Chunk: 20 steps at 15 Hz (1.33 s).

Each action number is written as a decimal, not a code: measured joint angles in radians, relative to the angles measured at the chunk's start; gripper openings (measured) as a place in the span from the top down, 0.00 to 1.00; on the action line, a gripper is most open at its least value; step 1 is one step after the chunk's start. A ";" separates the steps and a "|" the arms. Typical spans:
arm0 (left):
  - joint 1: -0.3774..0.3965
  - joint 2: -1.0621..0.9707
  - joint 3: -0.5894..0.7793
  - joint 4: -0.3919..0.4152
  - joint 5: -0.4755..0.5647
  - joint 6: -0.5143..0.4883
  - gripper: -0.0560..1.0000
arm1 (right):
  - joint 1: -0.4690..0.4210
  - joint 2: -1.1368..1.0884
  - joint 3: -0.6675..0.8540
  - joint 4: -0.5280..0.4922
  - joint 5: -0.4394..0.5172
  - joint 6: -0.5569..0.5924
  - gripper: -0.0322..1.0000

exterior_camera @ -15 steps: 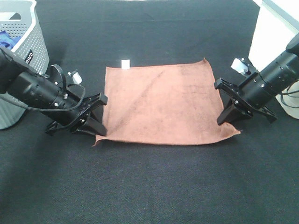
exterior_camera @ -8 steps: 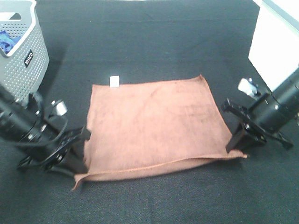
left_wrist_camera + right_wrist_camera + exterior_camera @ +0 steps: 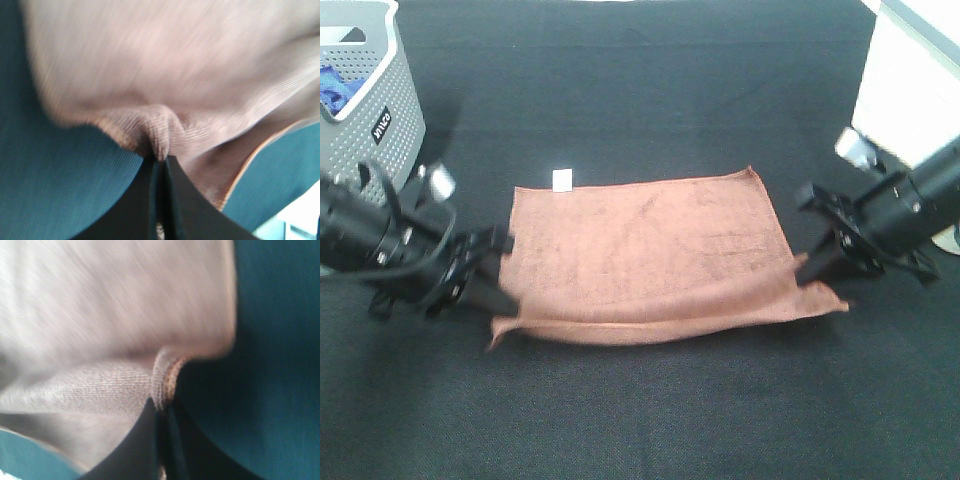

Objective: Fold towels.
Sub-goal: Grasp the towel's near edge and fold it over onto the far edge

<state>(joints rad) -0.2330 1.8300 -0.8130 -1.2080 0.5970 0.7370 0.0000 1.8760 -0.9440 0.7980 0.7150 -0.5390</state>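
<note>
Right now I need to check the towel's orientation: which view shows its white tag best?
Exterior high: the white tag sits clear on the towel's far edge. Both wrist views show only blurred cloth pinched in shut jaws, no tag.

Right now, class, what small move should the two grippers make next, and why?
Probably lift both corners toward the far hem with the white tag. The left gripper and right gripper each pinch a near corner of the square reddish-brown microfibre cloth; its far half lies flat.
</note>
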 joint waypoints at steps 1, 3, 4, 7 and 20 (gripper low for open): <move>0.000 0.000 -0.037 -0.050 -0.030 0.056 0.94 | 0.000 0.000 -0.056 0.015 -0.005 -0.018 0.97; 0.000 0.000 -0.086 -0.068 -0.095 0.080 0.94 | 0.000 0.019 -0.166 0.016 -0.010 -0.023 0.97; 0.000 0.000 -0.120 -0.070 -0.133 0.082 0.94 | 0.000 0.042 -0.221 0.016 -0.011 -0.023 0.97; 0.000 0.024 -0.228 -0.067 -0.216 0.116 0.94 | 0.000 0.167 -0.411 0.016 -0.011 -0.022 0.97; 0.000 0.301 -0.525 0.000 -0.260 0.137 0.26 | 0.000 0.472 -0.733 -0.020 0.029 0.066 0.33</move>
<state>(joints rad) -0.2330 2.1310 -1.3380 -1.2080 0.3370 0.8740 0.0000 2.3480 -1.6770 0.7780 0.7440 -0.4730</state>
